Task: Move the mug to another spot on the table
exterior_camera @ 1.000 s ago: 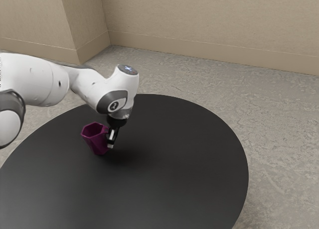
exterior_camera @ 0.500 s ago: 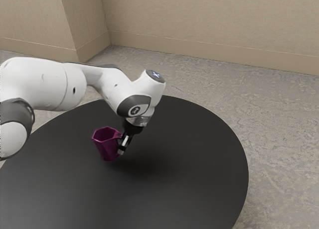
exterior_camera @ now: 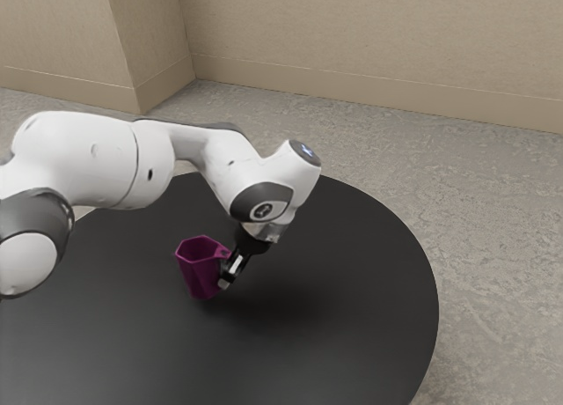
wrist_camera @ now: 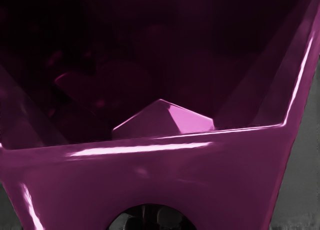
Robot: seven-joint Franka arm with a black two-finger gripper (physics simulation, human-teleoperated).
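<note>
One mug (exterior_camera: 202, 264) hangs tilted, its handle pinched in the pincer (exterior_camera: 227, 276), seemingly just above the surface (exterior_camera: 352, 317) near its middle. This looks like the carrying step; next it needs lowering level, then release.

A plain, sparsely furnished indoor room of no particular trade: smooth beige walls (exterior_camera: 369, 22) edged with a pale skirting board (exterior_camera: 396, 82), a boxed-out wall corner (exterior_camera: 145, 35), a mottled grey floor (exterior_camera: 479, 194), and one round black bench (exterior_camera: 352, 335) standing on it.
</note>
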